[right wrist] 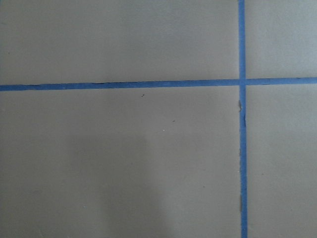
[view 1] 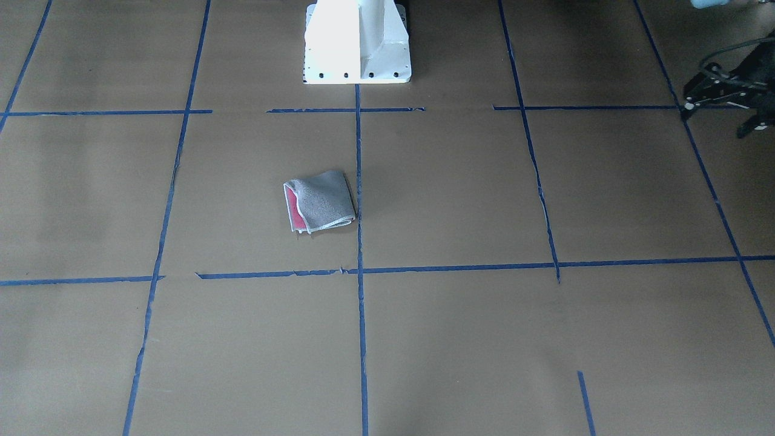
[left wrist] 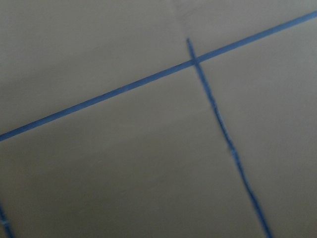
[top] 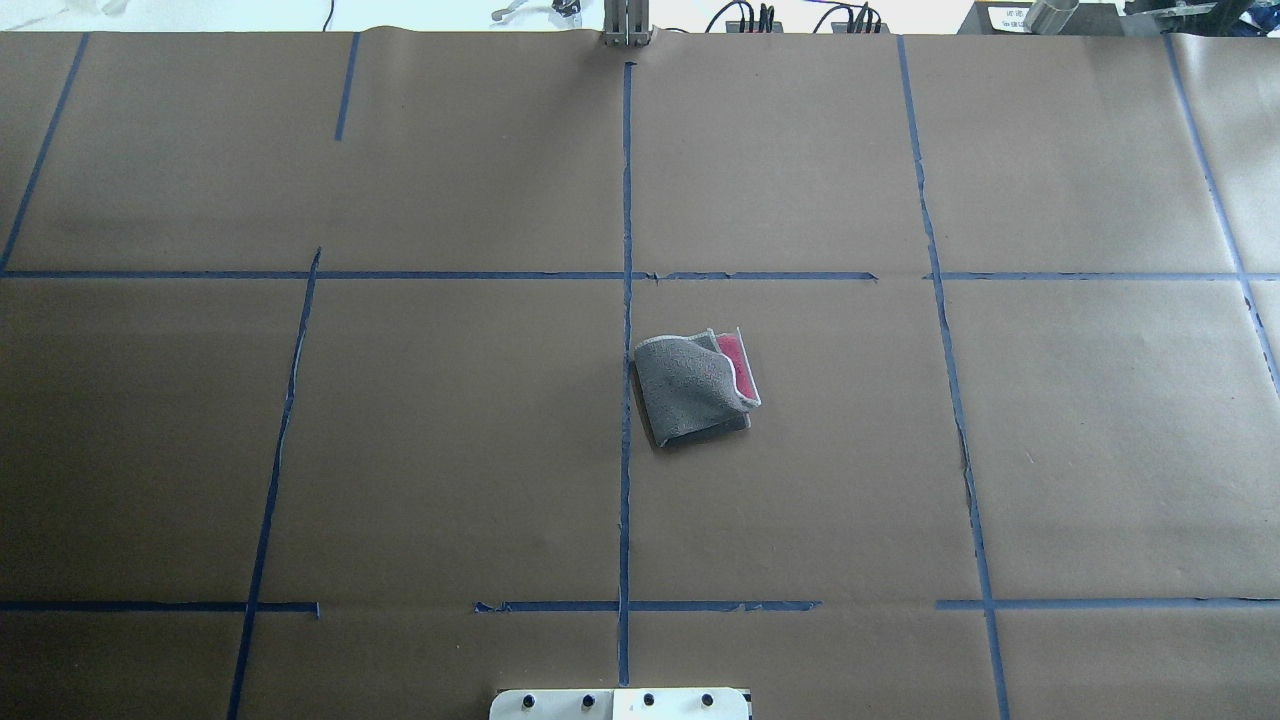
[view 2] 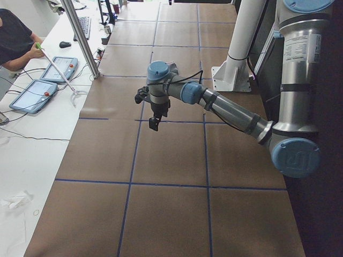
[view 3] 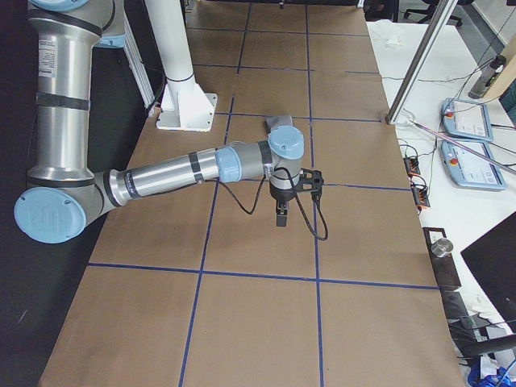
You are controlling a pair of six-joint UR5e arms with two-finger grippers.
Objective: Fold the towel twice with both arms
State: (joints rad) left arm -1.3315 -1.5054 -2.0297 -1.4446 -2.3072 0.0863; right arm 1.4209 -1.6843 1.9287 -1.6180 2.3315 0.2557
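Brown kraft paper (top: 450, 450) gridded with strips of blue tape (top: 626, 180) covers the long work table, with the robot's white pedestal base (view 1: 357, 42) at its edge. The small terry towel (top: 695, 385) lies near the middle, just beside the centre tape line on the robot's right. It is gathered into a compact packet, grey face out, with a sliver of pink and the whitish stitched border showing along its open side.

By its look the cloth is light, soft and limp. It is likely to sag from any hold, though the looped pile should give the fingers good friction. The stitched border at the open-side corners looks the firmest place to pinch, taking all layers together. The top layer lies loose and slightly humped, so the fold appears done, if untidy.

The left black two-finger gripper (view 2: 154, 123) and the right black two-finger gripper (view 3: 280, 216) hang over bare paper, well apart from the towel, holding and touching nothing. Their fingers are spread wide, though both wrist cameras show only paper and tape.
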